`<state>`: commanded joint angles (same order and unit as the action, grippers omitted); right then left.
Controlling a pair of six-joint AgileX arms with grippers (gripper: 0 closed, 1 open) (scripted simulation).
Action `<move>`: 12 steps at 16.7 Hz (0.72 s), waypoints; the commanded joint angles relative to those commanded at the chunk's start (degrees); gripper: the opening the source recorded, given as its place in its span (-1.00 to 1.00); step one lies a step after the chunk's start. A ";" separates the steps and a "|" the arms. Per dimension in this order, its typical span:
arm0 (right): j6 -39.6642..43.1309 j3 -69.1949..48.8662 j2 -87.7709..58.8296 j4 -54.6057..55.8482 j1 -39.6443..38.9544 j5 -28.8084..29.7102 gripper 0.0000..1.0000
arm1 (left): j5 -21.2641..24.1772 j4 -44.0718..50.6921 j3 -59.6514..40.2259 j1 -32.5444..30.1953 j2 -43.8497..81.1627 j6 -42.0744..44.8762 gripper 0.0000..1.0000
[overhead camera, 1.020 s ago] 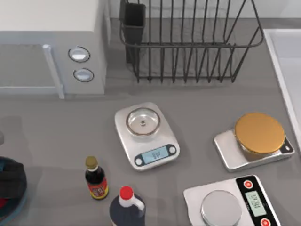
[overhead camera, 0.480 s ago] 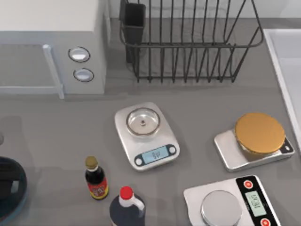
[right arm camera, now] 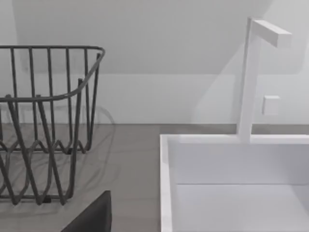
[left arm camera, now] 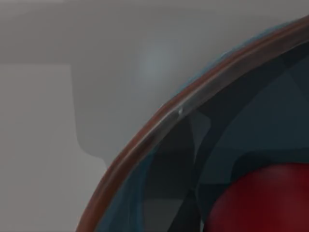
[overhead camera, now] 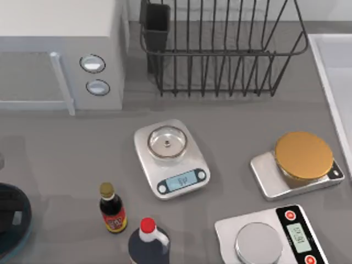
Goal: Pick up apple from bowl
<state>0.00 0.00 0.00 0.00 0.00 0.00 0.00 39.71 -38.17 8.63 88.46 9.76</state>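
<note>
The bowl point(overhead camera: 16, 231), blue glass, sits at the front left corner of the table, cut off by the top view's left edge. A dark form of my left gripper point(overhead camera: 4, 215) hangs over the bowl at that edge. In the left wrist view the bowl's brownish rim point(left arm camera: 159, 130) curves close by, and the glossy red apple point(left arm camera: 260, 198) lies inside it, low in the bowl. My right arm is parked off the table's right side, its wrist view facing the rack and the sink.
Right of the bowl stand a small sauce bottle point(overhead camera: 112, 209) and a red-capped dark bottle point(overhead camera: 148, 242). Three scales point(overhead camera: 171, 158) point(overhead camera: 300, 163) point(overhead camera: 269, 234) cover the middle and right. A microwave point(overhead camera: 60, 49), wire rack point(overhead camera: 220, 44) and sink point(right arm camera: 231, 183) line the back and right.
The dark gripper over the bowl has drawn back toward the left edge, uncovering more of the bowl. The red patch seen at the bowl's front a second ago no longer shows from above.
</note>
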 joint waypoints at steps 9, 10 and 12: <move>0.00 0.00 0.00 0.00 0.00 0.00 1.00 | -0.37 3.77 -3.24 -0.21 -1.79 -0.20 -1.00; 0.00 0.00 0.00 0.00 0.00 0.00 1.00 | -0.37 5.67 -5.08 -0.21 -1.62 -0.20 -1.00; 0.00 0.00 0.00 0.00 0.00 0.00 1.00 | -0.37 11.31 -10.57 -0.25 -1.34 -0.24 -1.00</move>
<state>0.00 0.00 0.00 0.00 0.00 0.00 -0.37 51.01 -48.74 8.38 87.12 9.52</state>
